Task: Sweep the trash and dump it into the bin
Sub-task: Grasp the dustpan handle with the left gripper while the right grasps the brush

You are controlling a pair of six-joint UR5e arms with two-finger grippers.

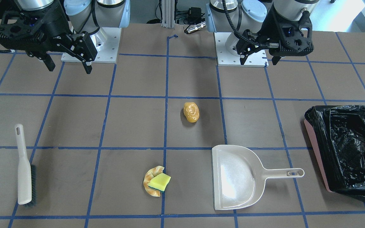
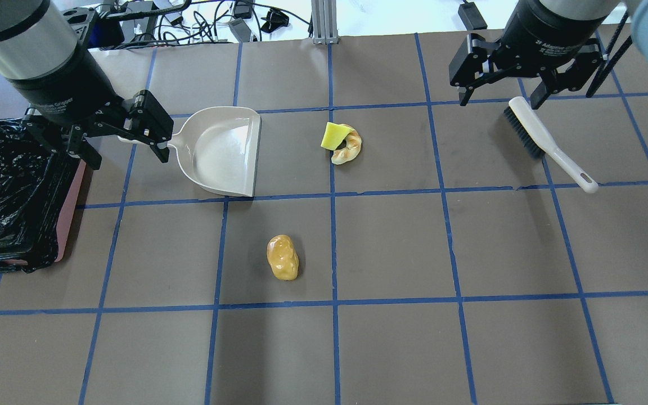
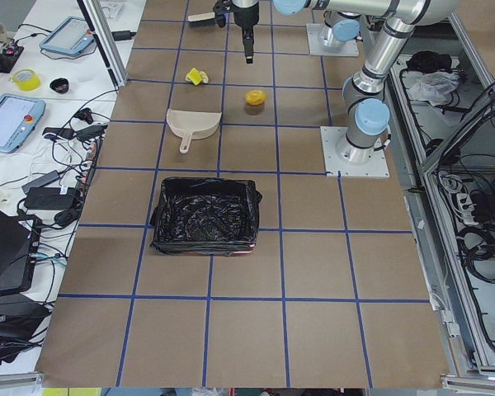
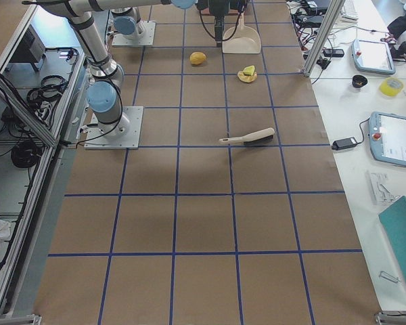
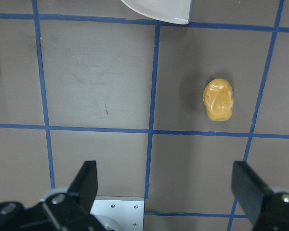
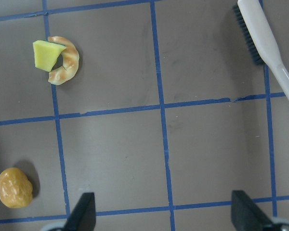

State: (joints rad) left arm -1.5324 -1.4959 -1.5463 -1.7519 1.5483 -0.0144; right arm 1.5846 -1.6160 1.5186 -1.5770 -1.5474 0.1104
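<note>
Overhead exterior view: the left end effector (image 2: 128, 156) hangs raised off the counter (image 2: 391, 247) with its two fingers spread wide and nothing between them. The left wrist-mounted view agrees, its fingers (image 5: 86, 183) standing far apart over bare brown surface. The right end effector (image 2: 498, 102) is likewise fully open and empty, raised over the counter's right side.

From this camera the beige dustpan (image 2: 223, 152) shows partly behind the left end effector. It lies flat, its handle pointing toward the pink bin (image 2: 71, 214) and its wide mouth facing the trash. The bin, lined with a crinkly black bag (image 2: 9, 191), sits at the counter's left end, well apart from all three pieces.

Just beyond the dustpan's mouth lies the tan croissant (image 2: 349, 149), with the yellow sponge piece (image 2: 334, 136) resting on it, touching. The glossy yellow-orange potato-like lump (image 2: 283, 257) sits alone, nearer the robot, in the grid square next to the dustpan's.

A white hand brush (image 2: 549, 143) with dark bristles lies flat on the right side, its handle end pointing back toward the robot.
</note>
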